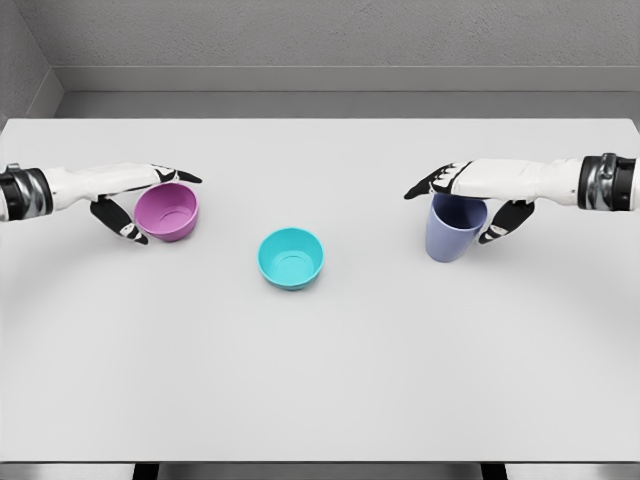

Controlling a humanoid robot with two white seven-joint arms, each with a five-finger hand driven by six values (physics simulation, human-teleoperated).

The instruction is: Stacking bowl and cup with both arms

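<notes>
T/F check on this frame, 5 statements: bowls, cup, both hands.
1. The teal bowl sits between the purple bowl and the blue cup. True.
2. The purple bowl is stacked inside the teal bowl. False: they stand apart on the table.
3. The left hand is at the purple bowl, fingers over its rim and thumb beside it. True.
4. The right hand rests flat on the table away from any object. False: it is at the blue cup, fingers across its top.
5. The blue cup lies on its side. False: it stands roughly upright.
</notes>
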